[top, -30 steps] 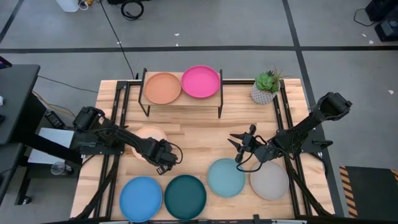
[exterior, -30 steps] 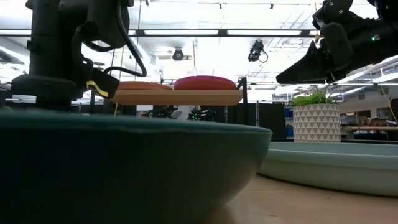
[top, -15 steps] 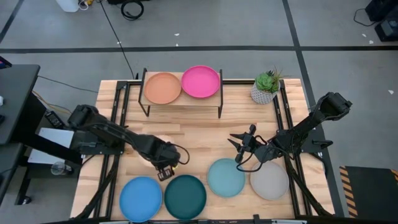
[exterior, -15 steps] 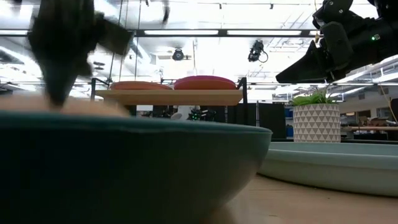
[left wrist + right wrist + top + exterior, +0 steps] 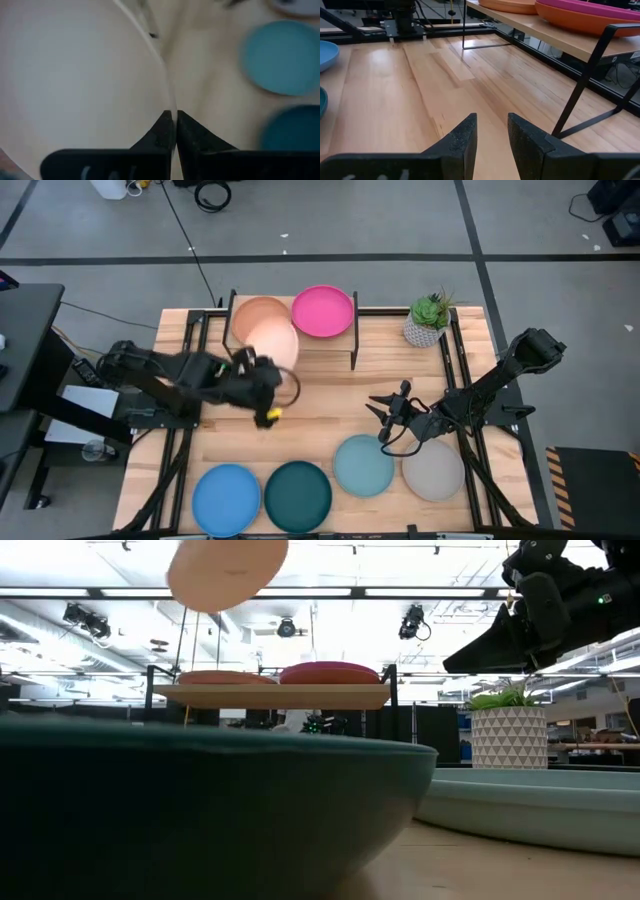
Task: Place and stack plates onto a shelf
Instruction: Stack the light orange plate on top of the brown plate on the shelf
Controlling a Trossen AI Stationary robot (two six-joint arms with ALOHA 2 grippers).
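Note:
My left gripper (image 5: 262, 377) is shut on the cream plate (image 5: 272, 343) and holds it in the air over the shelf's left half (image 5: 300, 346). There it hangs above the tan plate (image 5: 250, 311). The low view shows the cream plate (image 5: 228, 570) tilted, high above the shelf (image 5: 270, 695). The pink plate (image 5: 323, 311) rests on an orange plate (image 5: 590, 21) on the shelf's right half. The blue (image 5: 226, 498), dark teal (image 5: 297, 495), light blue (image 5: 363, 464) and grey (image 5: 434, 470) plates lie along the near edge. My right gripper (image 5: 385, 412) waits open over the table's middle right. My left gripper pinches the cream plate's rim (image 5: 170, 97) between its two fingers (image 5: 164, 131), one on each face. The fingers come from the near left side, and the plate reaches away from them toward the far edge. It is lifted clear and tilted.
A potted plant (image 5: 428, 320) stands at the far right, beside the shelf. Black rails (image 5: 458, 370) run along both sides of the slatted tabletop. Bare wood (image 5: 420, 90) lies between the shelf and the near row of plates.
My left gripper closed on the cream plate at the table's left middle and lifted it clear. It then swung up and toward the far edge, turning as it went. The plate now hangs tilted above the tan plate on the shelf.

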